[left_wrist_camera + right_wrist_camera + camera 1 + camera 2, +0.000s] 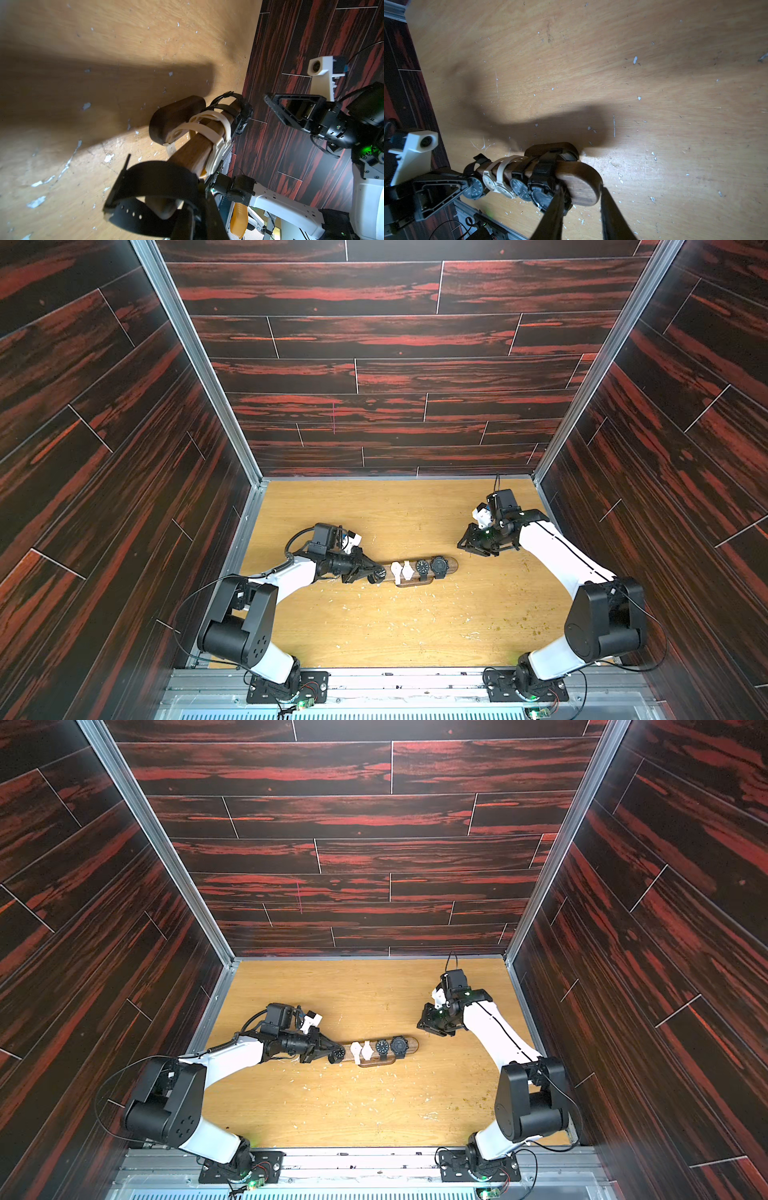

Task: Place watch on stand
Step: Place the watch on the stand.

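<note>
Dark plank walls [374, 364] streaked with red enclose a pale wooden table [374, 510], scuffed and flecked with white.

Left: the left hand [370, 571] lies low along the table, pressed together on a black watch [473, 188] at the left end of the stand [451, 564]. The watch's strap [153, 182] is looped round the bar's rounded tip. Judgement: gripping at the case keeps the loop open and lined up, so the watch can be slid further along the bar.

Centre: the stand lies across the table on its small base [409, 584]. Two white watches [402, 570] and two black watches [431, 566] sit side by side on the bar, leaving the left end as the free seat.

Right: the right hand [473, 549] is spread and empty, close to the stand's right end. Judgement: it is parked clear of the work, not bracing the stand.

Views: both top views show the spacing of hands and stand, but the held watch is only a dark blob there. The left wrist view alone shows the strap encircling the bar end. The right wrist view alone shows the dials in a row, with the held watch just beside the nearest white one.
</note>
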Robot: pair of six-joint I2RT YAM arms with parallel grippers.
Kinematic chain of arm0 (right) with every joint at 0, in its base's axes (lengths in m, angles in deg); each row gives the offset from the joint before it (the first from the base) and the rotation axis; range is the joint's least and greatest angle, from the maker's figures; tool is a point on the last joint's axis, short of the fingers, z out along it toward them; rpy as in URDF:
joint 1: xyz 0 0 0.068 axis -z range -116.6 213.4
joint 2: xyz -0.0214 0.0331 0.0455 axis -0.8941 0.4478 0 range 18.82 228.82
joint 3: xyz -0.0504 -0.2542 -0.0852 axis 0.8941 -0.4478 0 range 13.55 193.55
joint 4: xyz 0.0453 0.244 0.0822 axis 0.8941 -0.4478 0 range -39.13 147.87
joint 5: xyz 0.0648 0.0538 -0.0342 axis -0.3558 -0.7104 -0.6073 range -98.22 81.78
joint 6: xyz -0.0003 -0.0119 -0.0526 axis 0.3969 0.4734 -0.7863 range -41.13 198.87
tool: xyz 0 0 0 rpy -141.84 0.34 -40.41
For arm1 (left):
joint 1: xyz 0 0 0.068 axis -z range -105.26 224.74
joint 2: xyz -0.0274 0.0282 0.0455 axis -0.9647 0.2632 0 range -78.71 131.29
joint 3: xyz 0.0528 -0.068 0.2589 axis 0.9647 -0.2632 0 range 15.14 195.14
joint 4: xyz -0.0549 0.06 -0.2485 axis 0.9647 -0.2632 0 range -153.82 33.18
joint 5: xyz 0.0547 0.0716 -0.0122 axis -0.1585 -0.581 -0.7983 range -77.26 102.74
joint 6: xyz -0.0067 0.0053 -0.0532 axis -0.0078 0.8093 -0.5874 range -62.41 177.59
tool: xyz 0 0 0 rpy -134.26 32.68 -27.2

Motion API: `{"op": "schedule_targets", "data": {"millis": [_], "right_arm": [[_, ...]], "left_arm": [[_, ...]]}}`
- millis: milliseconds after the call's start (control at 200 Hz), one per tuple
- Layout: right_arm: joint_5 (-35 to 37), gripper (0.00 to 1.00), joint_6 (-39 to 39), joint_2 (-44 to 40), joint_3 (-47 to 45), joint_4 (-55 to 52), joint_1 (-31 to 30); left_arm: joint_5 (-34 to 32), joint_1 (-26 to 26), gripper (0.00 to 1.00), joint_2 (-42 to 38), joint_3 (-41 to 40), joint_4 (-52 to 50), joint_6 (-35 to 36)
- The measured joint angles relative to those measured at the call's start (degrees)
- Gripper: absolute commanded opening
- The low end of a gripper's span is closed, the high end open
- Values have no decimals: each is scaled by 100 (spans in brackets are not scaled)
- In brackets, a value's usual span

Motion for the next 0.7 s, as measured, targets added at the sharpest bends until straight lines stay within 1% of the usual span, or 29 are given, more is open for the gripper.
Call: {"op": "schedule_targets", "data": {"millis": [361, 701], "right_arm": [[0, 33, 0, 22, 0, -2, 0], [-15, 33, 0, 24, 0, 2, 0]], "left_arm": [[55, 0, 11, 125, 20, 361, -227], [57, 129, 26, 214, 31, 568, -363]]}}
